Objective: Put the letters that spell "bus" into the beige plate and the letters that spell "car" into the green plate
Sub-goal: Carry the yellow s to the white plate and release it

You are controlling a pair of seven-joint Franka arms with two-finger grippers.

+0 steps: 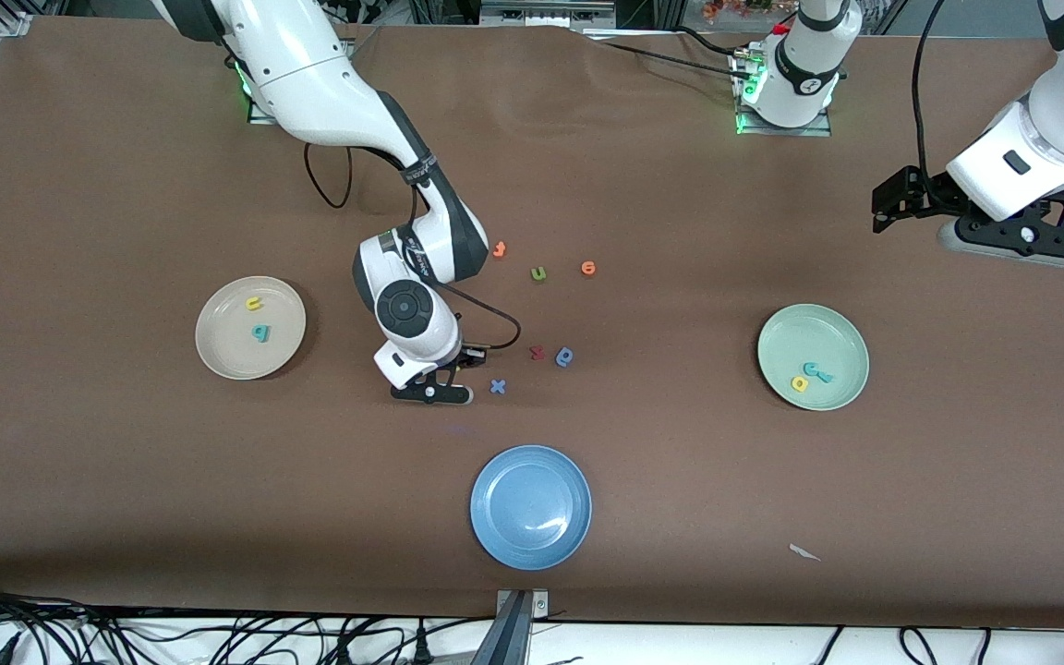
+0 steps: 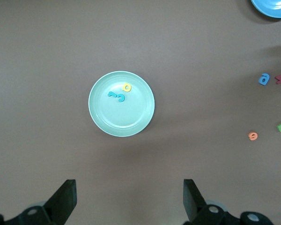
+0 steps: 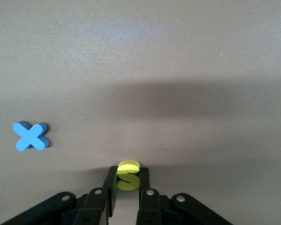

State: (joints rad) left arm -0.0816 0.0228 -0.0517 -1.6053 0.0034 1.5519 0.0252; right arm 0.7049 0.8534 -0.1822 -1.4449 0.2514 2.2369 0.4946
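The right gripper (image 1: 444, 395) is down at the table (image 1: 643, 517), between the beige plate (image 1: 218, 356) and the middle cluster of loose letters. Its fingers (image 3: 111, 187) are pinched narrow on the yellow s (image 3: 128, 175), which lies about flat between them against the brown surface. Just beside this claw, toward the left arm's end of the table, lies a blue x (image 1: 498, 387). A little farther from the front camera than that x sit a dark red letter (image 1: 538, 353) and a darker blue b-shaped letter (image 1: 565, 356), side by side. Farther still from the front camera than the claw are an orange letter (image 1: 499, 248), an olive-green u (image 1: 538, 273) and a second orange letter (image 1: 588, 268), spread in a loose row.

Toward the right arm's end from the claw, the beige plate holds the yellow u (image 1: 255, 303) and the teal b (image 1: 260, 332), apart from each other. Nearer the front camera than the claw lies the blue plate (image 1: 495, 531).

The left gripper (image 2: 130, 201) waits high over the left arm's end of the table, its fingers spread wide with nothing in them. Below it, the green plate (image 2: 103, 117) holds the yellow a (image 2: 127, 87), the teal c (image 2: 121, 97) and the teal r (image 2: 112, 94), bunched close together near the middle of the plate.
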